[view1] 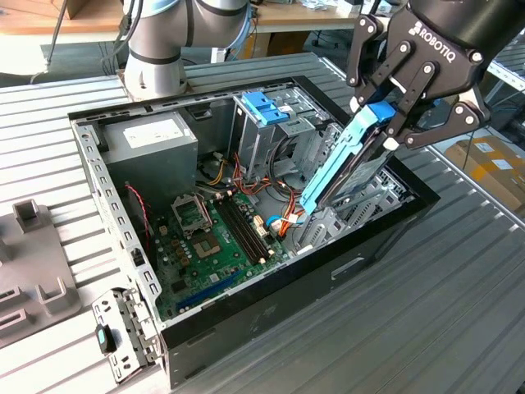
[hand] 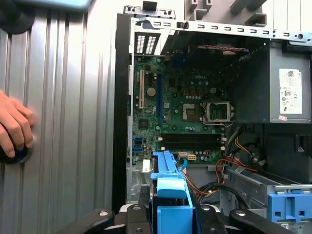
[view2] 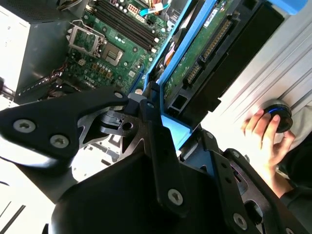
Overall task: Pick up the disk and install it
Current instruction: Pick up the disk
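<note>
The disk hangs steeply tilted over the open computer case, its upper end clamped in the robot's hand, whose black fingers are clenched on the blue side rails. The lower end dips down into the case on the exterior view's right, just above a tangle of orange and red cables and beside the bare metal bays; I cannot tell whether it touches anything there. In the second wrist view the drive's green circuit-board side faces the camera. Next to the disk, deeper in the case, stands the tall metal cage with a blue plastic top, and beyond that the grey metal box with a white sticker sits in the far corner. The green motherboard lies flat on the case floor. The case rests on a ribbed metal counter, with a grey moulded fixture at the exterior view's left edge. Off to one side, a person's fingers rest on a round black and blue knob on the counter.
</note>
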### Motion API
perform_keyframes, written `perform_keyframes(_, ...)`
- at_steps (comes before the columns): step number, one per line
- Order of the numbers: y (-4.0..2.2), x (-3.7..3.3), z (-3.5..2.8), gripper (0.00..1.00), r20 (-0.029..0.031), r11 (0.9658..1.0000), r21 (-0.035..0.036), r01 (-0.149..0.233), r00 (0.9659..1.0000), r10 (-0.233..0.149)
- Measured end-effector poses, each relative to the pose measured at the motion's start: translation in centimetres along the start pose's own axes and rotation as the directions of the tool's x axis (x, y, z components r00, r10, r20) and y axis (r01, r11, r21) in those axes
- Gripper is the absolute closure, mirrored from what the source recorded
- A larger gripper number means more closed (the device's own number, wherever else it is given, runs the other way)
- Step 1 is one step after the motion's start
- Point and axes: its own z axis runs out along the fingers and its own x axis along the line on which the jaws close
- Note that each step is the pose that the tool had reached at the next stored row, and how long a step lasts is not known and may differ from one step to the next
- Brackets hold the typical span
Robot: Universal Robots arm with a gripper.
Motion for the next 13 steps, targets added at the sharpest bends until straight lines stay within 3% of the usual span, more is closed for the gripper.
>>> perform_keyframes(13,-1.50,0.05,0.09,0.63,-0.0005,1.0000,0.0000,0.000,1.0000,0.000)
